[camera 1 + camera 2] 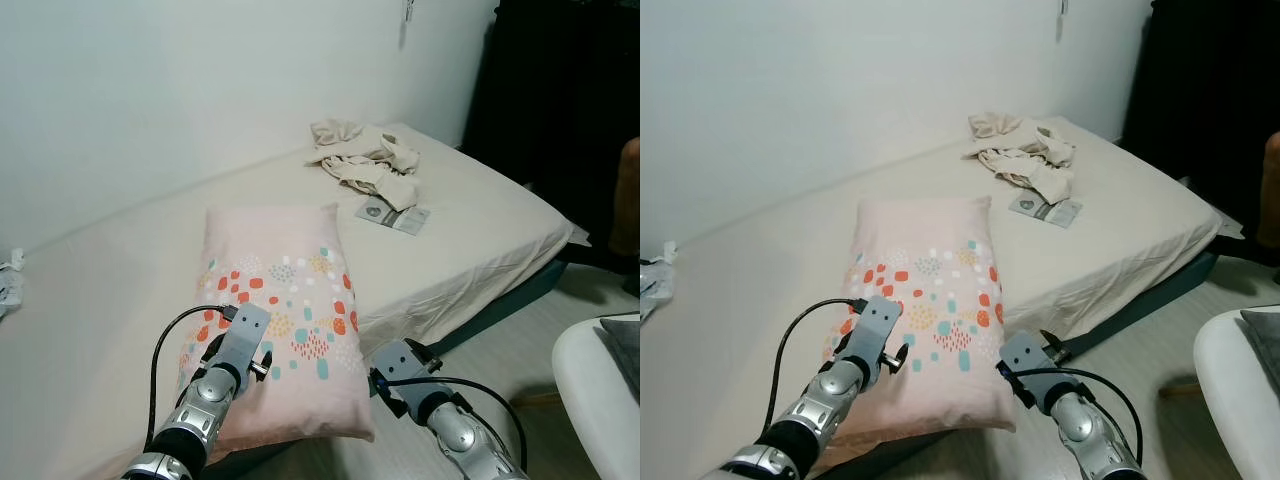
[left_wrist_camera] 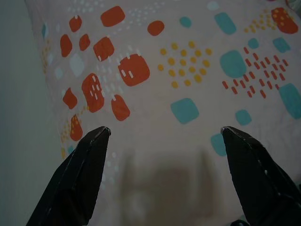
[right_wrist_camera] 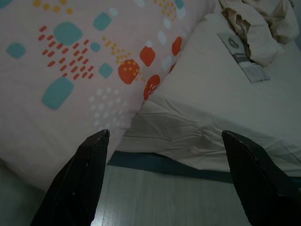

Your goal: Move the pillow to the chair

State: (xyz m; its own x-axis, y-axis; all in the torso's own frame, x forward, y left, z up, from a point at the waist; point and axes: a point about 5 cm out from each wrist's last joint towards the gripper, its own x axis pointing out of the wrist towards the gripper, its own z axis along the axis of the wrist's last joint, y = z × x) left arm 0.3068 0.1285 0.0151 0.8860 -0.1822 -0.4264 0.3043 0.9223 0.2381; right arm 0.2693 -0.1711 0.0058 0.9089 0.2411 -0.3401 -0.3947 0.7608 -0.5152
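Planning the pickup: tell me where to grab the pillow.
Take the pillow by its two long sides near the end overhanging the bed, from above: left gripper already over it, open; right gripper open beside its right edge. Soft, so pinch fabric.

Pillow (image 1: 283, 300): you have a pale pink cover; a band across it carries orange-red and teal rounded patches, white flecks, mustard dot clusters and red dashes.
Bed sheet (image 1: 480, 215): you see plain cream, no pattern.
Bed base (image 1: 520, 295): dark teal edge below the sheet.
Crumpled cloth (image 1: 362, 158): beige, plain.
Flat packet (image 1: 394, 215): grey and white, print too small for you to read.
Wall (image 1: 200, 80): plain white.
Floor (image 3: 164, 202): pale wood tone.
Chair (image 1: 595, 385): white.
Left gripper (image 2: 164, 136): black fingers, silver arm, black cable.
Right gripper (image 3: 164, 139): black fingers, silver arm, black cable.
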